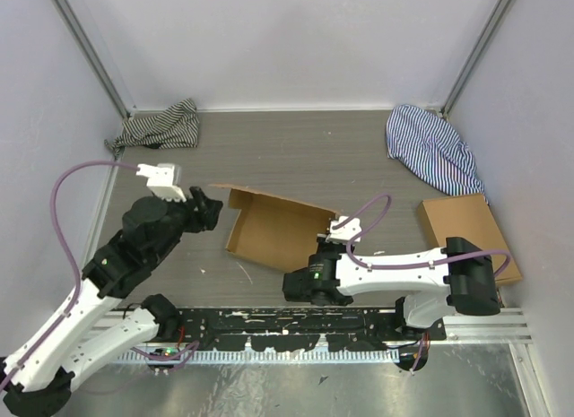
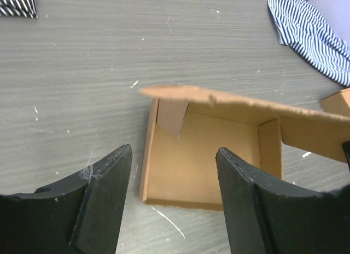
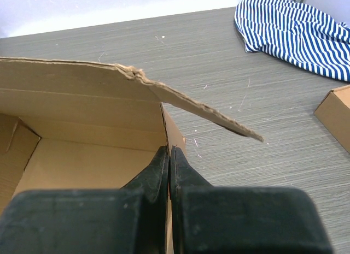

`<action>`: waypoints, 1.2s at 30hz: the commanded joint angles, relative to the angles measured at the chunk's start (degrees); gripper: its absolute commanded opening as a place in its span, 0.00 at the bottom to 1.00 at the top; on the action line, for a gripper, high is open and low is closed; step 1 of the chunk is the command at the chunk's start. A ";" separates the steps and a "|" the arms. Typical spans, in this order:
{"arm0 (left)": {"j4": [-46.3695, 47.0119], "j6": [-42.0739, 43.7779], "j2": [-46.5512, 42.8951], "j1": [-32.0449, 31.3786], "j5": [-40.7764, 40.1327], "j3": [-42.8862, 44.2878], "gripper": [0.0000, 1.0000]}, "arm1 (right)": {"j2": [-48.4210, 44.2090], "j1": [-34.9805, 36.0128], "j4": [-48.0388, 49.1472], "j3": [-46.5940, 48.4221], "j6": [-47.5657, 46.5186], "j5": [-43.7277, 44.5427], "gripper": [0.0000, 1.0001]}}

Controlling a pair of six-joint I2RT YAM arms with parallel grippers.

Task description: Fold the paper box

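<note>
The paper box (image 1: 276, 230) is a shallow brown corrugated tray in the middle of the table, with its far lid flap (image 1: 296, 202) raised. My left gripper (image 1: 212, 211) is open and empty just left of the box. In the left wrist view (image 2: 174, 150) it faces the box's near-left corner (image 2: 202, 161) without touching it. My right gripper (image 1: 325, 241) is at the box's right side. In the right wrist view the gripper (image 3: 169, 154) is shut on the box's upright side wall (image 3: 176, 131), and the lid flap (image 3: 82, 74) leans overhead.
A black-and-white striped cloth (image 1: 161, 125) lies at the back left. A blue striped cloth (image 1: 435, 148) lies at the back right and shows in the right wrist view (image 3: 295, 30). A second brown cardboard piece (image 1: 466, 230) lies at the right by the wall.
</note>
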 commanded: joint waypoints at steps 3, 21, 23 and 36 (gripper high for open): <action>7.45 13.51 8.87 -0.10 2.00 7.60 0.73 | 0.82 -0.19 -0.71 0.80 -0.11 3.05 0.01; 9.38 18.58 11.58 -0.10 8.19 11.60 0.75 | 4.70 0.84 -0.80 3.43 -3.17 -3.40 0.87; 10.57 18.21 11.13 -0.11 6.80 11.08 0.75 | 2.53 1.74 -0.77 3.29 -4.08 -3.85 0.88; 13.67 27.09 20.32 -0.15 19.35 19.36 0.86 | -14.97 11.96 11.44 15.26 -50.10 -16.69 0.88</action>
